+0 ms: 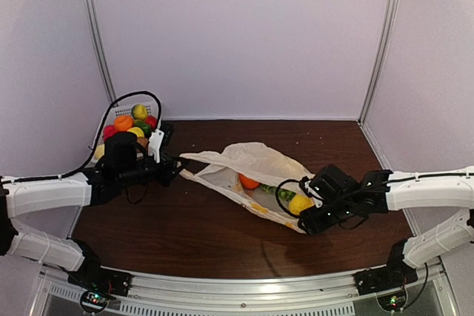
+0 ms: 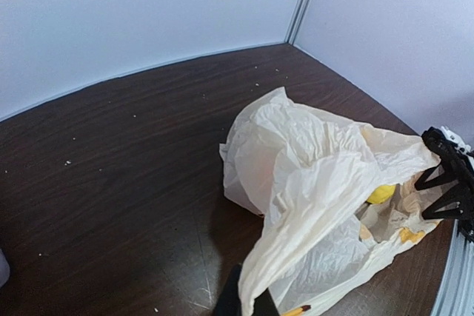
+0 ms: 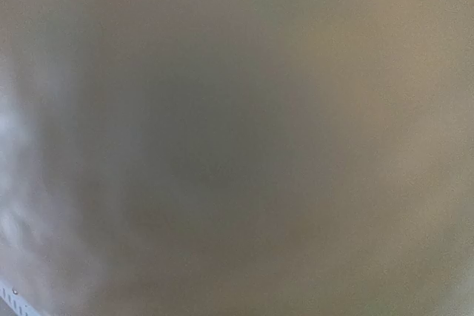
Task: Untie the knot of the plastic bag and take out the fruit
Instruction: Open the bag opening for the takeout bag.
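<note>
The left gripper (image 1: pixel 178 167), clamped on a handle of the thin, crinkly cream plastic bag (image 1: pixel 255 162), seemingly holds it taut so the right gripper (image 1: pixel 304 214), whose jaws are partly open, can reach the oval yellow fruit (image 1: pixel 300 203) at its tips.

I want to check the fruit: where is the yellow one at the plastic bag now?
Top view: the yellow fruit sits at the plastic bag's right end, beside the right gripper.
</note>
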Robot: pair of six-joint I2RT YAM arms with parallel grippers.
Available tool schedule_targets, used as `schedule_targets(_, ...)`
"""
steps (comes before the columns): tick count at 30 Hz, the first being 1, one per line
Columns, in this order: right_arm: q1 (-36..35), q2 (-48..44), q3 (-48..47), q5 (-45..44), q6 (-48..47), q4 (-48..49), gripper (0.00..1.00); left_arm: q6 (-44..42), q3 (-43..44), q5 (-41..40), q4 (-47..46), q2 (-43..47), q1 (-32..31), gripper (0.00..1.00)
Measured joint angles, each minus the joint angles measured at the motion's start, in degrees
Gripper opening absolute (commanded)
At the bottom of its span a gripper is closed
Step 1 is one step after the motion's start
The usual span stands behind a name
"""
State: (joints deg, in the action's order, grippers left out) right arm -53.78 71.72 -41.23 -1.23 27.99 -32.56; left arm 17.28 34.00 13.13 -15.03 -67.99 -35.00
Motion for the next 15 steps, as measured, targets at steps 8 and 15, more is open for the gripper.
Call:
schedule_targets(8,-0.7,-2.8,-0.4,0.5,2.0,0.1,0.70,0.1,-0.9,1.2,-2.0,-0.8,0.1,0.00)
schedule_targets(15,-2.4,-2.4,-9.7,-1.2,0.0,2.0,0.70,-0.1,-3.7,2.8,-2.3,-0.1,0.1,0.00)
